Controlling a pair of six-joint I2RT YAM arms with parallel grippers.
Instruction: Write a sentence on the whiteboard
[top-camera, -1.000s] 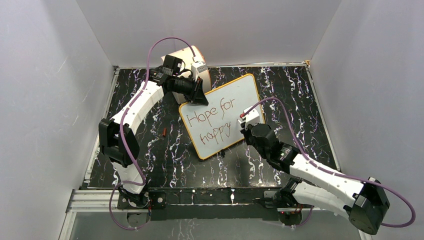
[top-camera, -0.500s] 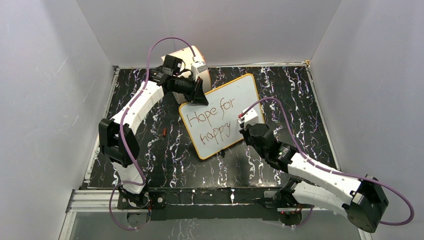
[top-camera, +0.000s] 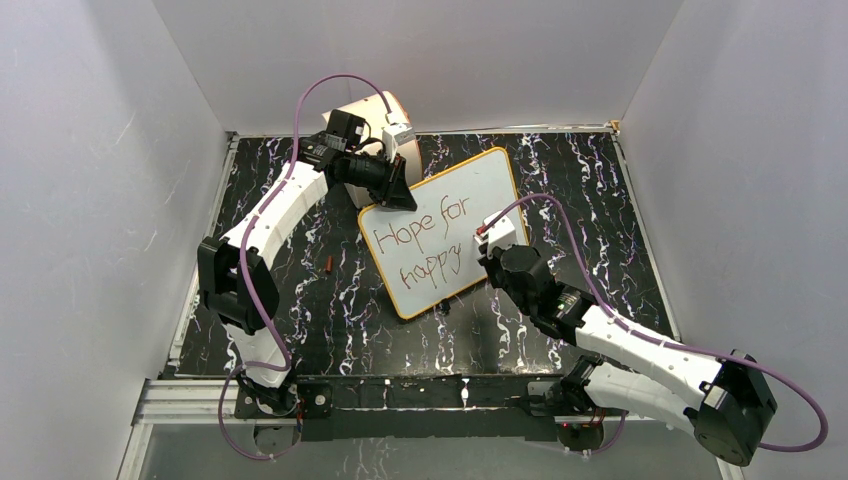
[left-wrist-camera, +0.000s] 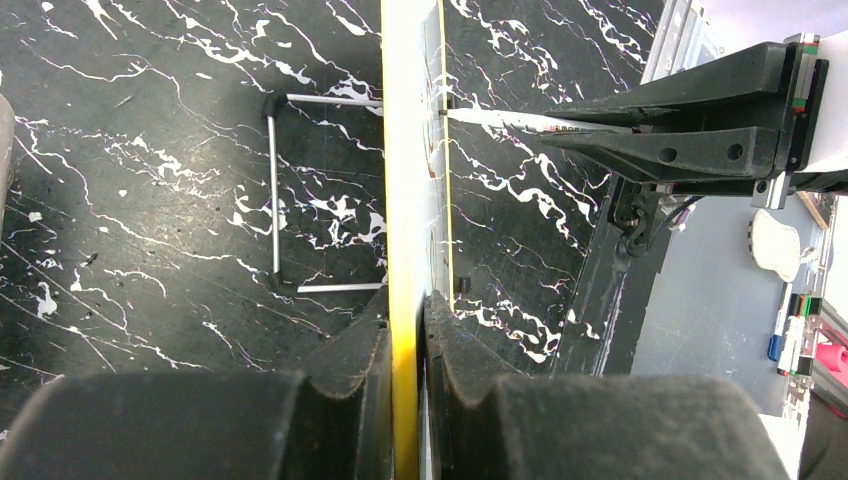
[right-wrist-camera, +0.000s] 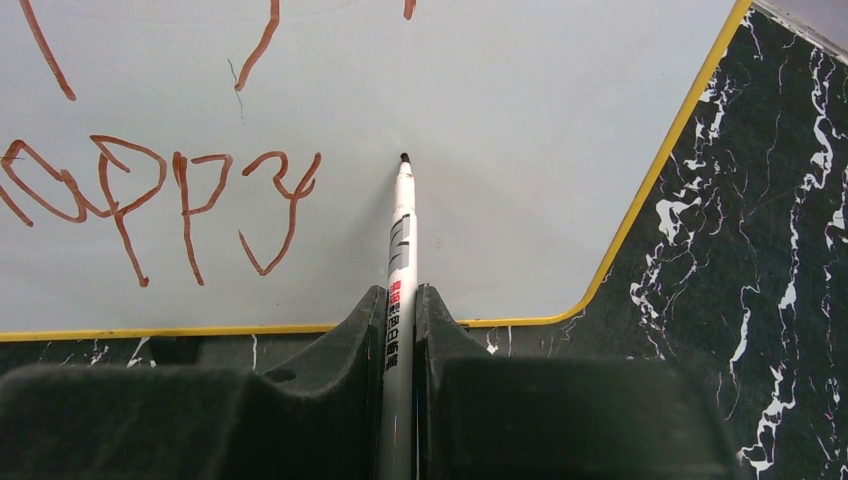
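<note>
Shifted slightly left, right tool holds marker tip beside sentence

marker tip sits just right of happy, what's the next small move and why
Probably press the marker down and begin the next word's first stroke. The right gripper holds its tip at bare whiteboard just past "happy", the sentence reads unfinished, and the left gripper clamps the board's edge.

Quick headcount on the tabletop
One whiteboard, one marker, one cream drum, one small red bit, three written words over two lines, plus a left pincer and right pincer, so two.
</note>
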